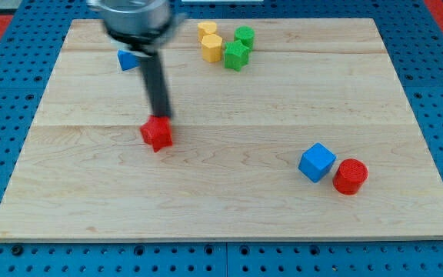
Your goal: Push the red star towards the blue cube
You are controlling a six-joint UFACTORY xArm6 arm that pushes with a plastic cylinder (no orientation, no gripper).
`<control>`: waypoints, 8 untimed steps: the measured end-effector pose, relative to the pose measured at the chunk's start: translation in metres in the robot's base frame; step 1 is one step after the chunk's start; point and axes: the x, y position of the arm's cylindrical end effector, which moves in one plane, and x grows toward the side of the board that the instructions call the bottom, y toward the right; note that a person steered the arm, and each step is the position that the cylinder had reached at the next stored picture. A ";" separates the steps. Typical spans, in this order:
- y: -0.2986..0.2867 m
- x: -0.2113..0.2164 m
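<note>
Tip (162, 117) touching one red star (157, 134), one blue cube (317, 162)

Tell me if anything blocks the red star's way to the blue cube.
Nothing visible does. My tip sits at the red star, on its top side, and bare wooden board lies between it and the blue cube. The red cylinder sits beyond the cube.

Red cylinder (350, 176); 2 yellow blocks (210, 41).
</note>
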 end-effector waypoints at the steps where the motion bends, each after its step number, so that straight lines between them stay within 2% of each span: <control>1: -0.021 -0.014; 2: -0.081 -0.045; 3: -0.079 0.017; 4: -0.006 0.048; 5: 0.043 0.027; 6: -0.021 0.011; 7: 0.054 -0.002; 8: 0.067 -0.016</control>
